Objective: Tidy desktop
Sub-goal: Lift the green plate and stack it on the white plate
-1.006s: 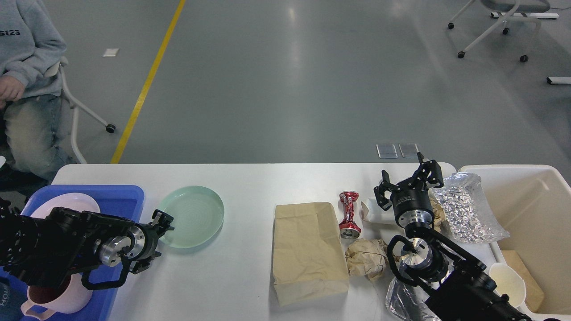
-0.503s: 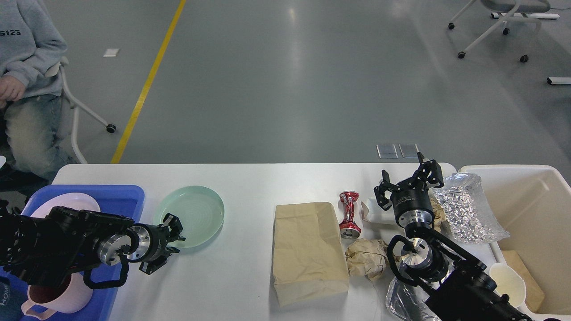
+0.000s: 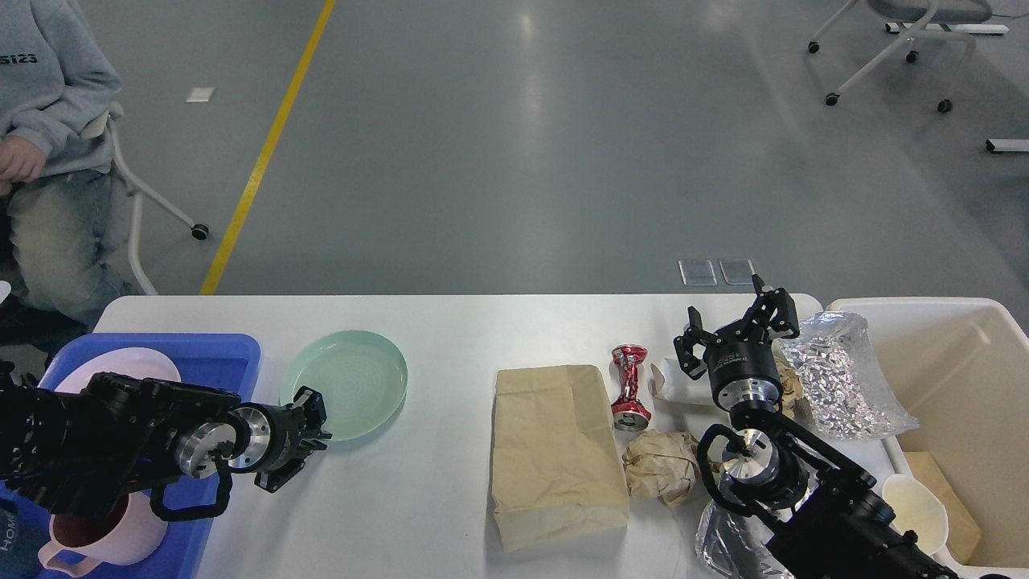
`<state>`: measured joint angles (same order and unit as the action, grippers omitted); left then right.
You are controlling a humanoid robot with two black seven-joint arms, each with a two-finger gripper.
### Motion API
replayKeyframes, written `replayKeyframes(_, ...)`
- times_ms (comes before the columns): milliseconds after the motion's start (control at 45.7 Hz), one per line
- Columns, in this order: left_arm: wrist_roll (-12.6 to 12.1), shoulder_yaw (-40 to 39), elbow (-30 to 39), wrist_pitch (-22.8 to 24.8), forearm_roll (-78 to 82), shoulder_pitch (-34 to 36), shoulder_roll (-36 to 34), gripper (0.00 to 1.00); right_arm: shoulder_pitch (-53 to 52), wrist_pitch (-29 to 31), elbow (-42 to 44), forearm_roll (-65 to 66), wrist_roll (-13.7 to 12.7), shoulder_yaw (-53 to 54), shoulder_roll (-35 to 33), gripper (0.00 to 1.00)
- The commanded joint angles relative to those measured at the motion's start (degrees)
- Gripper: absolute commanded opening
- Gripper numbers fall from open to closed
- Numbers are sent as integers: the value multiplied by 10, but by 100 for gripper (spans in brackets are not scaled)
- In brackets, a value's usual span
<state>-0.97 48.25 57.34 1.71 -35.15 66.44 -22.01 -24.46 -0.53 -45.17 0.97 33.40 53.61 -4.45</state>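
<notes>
The white desktop (image 3: 450,338) carries a pale green plate (image 3: 350,386), a flat brown paper bag (image 3: 555,450), a crushed red can (image 3: 629,386), a crumpled brown paper ball (image 3: 659,466), a small white box (image 3: 675,384) and a crinkled foil bag (image 3: 840,374). My left gripper (image 3: 301,442) lies low on the desktop, nearly closed, with its upper finger (image 3: 312,404) at the plate's near-left rim. My right gripper (image 3: 735,318) points up and away, open and empty, above the white box and beside the foil bag.
A blue tray (image 3: 225,354) at the left holds a pink plate (image 3: 120,366) and a pink mug (image 3: 96,539). A beige bin (image 3: 965,322) at the right has a white cup (image 3: 912,503) beside it. A person (image 3: 48,121) sits at the far left.
My left gripper has moved right and nearer, down to the plate's near-left rim. The plate has shifted very slightly right. The right arm has stayed still.
</notes>
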Motion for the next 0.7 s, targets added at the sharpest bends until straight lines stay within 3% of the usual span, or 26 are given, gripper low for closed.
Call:
replayKeyframes(0,1,1,0,0,-2,-1,0,11,0,0,0,0,0,0,0,100)
replayKeyframes(350,1,-1,1,1,-3,-7,2,0,0,0,0,0,0,0,0,100)
replayKeyframes(678,-1,0,14,8,-8,7,-10,0,0,0,0,0,0,0,0,100)
